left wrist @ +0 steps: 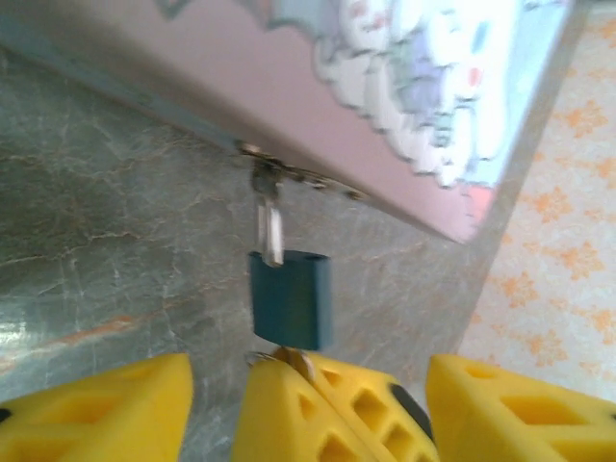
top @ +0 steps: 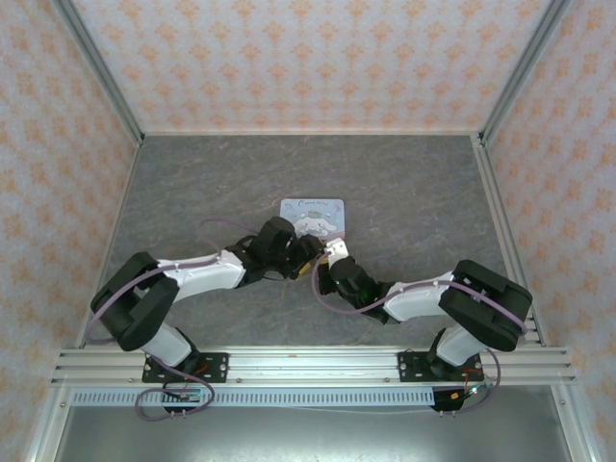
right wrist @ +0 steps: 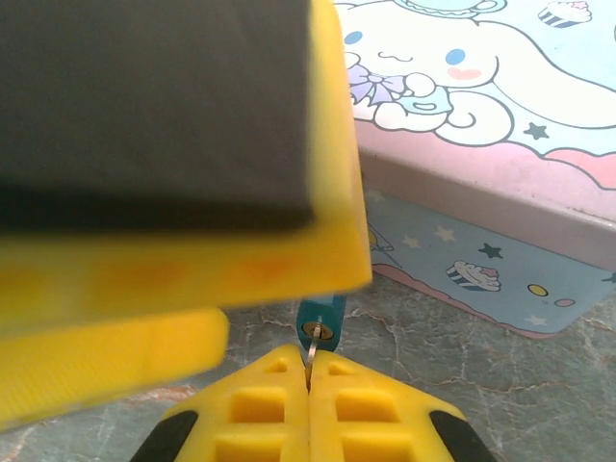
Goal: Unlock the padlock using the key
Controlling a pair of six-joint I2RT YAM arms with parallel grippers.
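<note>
**Markings.** The tin box (right wrist: 500, 241) carries a printed cartoon: a white long-eared character with a purple bow, plus cupcakes and stars on a pastel blue and pink ground. In the top view a short line of script near the far edge of its lid is too small to read. The padlock (left wrist: 291, 298) and the key (right wrist: 312, 343) show no legible marks.

**Task objects.** The teal padlock hangs by its thin shackle from the metal hasp (left wrist: 268, 175) on the tin's near wall, its body just above the grey marbled table (top: 414, 192). The key points up at the brass keyhole in the padlock's underside, its tip at or in the hole.

**Arm pose.** Both arms reach inward from their bases and meet at the tin's near edge. The right gripper (right wrist: 308, 373) comes in low beneath the padlock, its yellow fingers pressed together and pinching the key between their tips. The left gripper (top: 309, 259) is beside it, jaws spread wide; in the left wrist view its two fingers (left wrist: 96, 409) flank the right gripper's closed pair without touching the padlock.
</note>
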